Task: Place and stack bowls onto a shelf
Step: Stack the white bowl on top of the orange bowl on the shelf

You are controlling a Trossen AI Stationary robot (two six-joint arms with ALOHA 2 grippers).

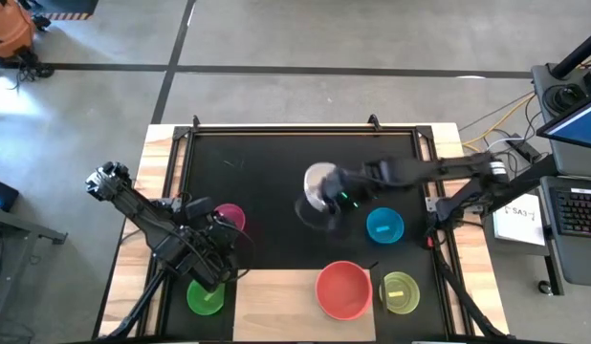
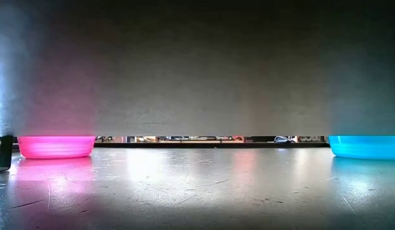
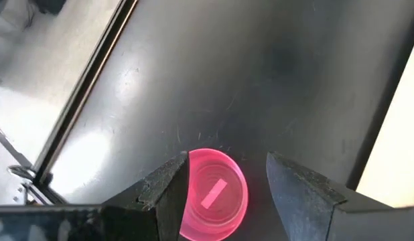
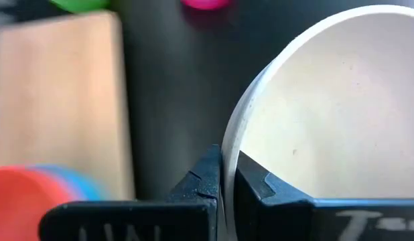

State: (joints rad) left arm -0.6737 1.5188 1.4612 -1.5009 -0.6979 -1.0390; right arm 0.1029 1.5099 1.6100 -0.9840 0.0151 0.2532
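My right gripper (image 1: 334, 194) is shut on the white bowl (image 1: 320, 180) above the middle of the black mat. The left gripper (image 1: 217, 227) hovers open over the magenta bowl (image 3: 212, 195), which sits on the mat between its fingers without touching them. The red bowl (image 1: 344, 290) rests on the light-wood shelf (image 1: 276, 306) at the near edge, with a blue bowl's rim (image 4: 73, 182) showing under it. On the mat stand the cyan bowl (image 1: 384, 225), the yellow-green bowl (image 1: 400, 292) and the green bowl (image 1: 206, 297). My right gripper (image 4: 224, 161) holds the white bowl by its rim (image 4: 228, 137), pinched with one finger inside the bowl and one outside. The fingers come from the table's right side. The bowl is lifted clear of the mat and tilted, its shadow (image 1: 315, 214) below it.
The black mat (image 1: 267, 162) is bare toward its far edge. Black frame rails (image 1: 181, 172) run along the mat's sides, with wooden table strips outside them. The shelf has bare wood left of the red bowl. A desk with a keyboard stands off the table's right.
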